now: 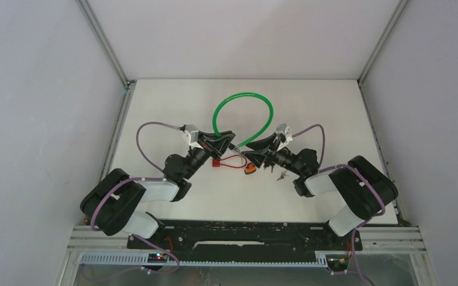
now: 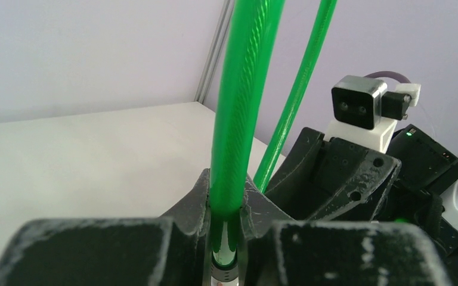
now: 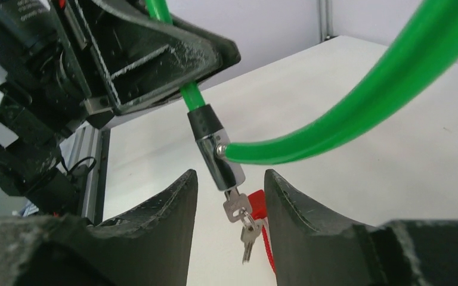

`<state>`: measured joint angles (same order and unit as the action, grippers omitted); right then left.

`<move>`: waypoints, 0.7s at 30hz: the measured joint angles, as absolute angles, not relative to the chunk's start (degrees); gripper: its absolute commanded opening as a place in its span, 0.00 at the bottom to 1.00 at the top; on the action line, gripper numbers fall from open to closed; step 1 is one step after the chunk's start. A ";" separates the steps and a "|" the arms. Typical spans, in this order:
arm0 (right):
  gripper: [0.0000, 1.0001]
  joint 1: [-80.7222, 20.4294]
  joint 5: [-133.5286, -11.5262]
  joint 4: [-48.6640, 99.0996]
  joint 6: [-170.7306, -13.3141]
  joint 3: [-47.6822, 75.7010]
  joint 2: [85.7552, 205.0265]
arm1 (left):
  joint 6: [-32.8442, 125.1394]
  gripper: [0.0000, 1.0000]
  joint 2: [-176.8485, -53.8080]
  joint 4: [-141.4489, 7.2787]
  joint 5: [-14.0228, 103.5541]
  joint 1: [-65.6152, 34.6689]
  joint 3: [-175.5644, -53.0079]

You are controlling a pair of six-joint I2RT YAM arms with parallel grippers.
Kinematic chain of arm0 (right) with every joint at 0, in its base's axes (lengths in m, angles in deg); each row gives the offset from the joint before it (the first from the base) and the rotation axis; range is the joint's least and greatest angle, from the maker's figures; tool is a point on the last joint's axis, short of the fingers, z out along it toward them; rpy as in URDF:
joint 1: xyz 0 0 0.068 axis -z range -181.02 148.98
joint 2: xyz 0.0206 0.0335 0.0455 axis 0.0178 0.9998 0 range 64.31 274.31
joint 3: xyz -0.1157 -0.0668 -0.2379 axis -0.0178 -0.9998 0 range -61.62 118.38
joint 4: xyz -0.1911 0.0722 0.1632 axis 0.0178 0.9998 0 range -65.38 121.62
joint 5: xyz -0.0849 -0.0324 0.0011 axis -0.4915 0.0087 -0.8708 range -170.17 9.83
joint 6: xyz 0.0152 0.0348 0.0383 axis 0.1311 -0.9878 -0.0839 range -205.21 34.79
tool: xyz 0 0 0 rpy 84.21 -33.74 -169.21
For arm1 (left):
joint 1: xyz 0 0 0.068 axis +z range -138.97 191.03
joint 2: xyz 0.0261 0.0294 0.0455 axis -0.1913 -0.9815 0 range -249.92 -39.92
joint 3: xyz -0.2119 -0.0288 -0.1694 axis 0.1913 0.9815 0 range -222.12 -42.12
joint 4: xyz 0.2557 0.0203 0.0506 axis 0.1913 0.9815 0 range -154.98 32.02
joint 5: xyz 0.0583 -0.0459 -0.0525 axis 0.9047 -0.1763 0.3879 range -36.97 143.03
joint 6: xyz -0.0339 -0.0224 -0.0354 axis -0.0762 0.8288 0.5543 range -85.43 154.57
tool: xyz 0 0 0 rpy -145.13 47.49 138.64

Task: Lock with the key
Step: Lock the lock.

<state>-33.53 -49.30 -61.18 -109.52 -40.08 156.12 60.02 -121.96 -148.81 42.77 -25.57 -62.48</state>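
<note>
Keys (image 3: pixel 234 210) hang from the silver lock end (image 3: pixel 217 158) of the green cable (image 1: pixel 244 94), above the middle of the table (image 1: pixel 173 101). The left gripper (image 2: pixel 223 205) squeezes the cable. The right gripper (image 3: pixel 229 185) holds nothing, with its fingers apart on both sides of the lock end.

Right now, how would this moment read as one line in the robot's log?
left end effector: shut on green cable | right end effector: open, flanking key | key: in lock barrel
</note>
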 measured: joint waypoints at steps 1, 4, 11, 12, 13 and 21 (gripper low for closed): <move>0.46 -33.38 -48.38 -61.13 -108.98 -40.11 156.12 | 60.02 0.00 -121.72 -148.79 42.77 -25.57 -62.48; 0.46 -32.07 -44.79 -61.11 -107.99 -40.11 156.14 | 60.02 0.00 -120.63 -148.86 42.59 -25.53 -62.45; 0.47 -29.71 -37.93 -60.76 -107.10 -40.04 157.98 | 60.02 0.00 -118.64 -149.84 42.00 -25.53 -61.73; 0.47 -29.71 -37.54 -60.74 -107.05 -40.02 158.22 | 60.02 0.00 -118.64 -149.78 41.85 -25.53 -61.73; 0.47 -29.71 -37.03 -60.72 -107.03 -40.00 158.48 | 60.04 0.00 -118.64 -149.73 41.61 -25.53 -61.73; 0.48 -29.71 -36.33 -60.72 -107.14 -39.39 159.75 | 60.63 0.00 -118.64 -149.78 38.20 -25.51 -61.73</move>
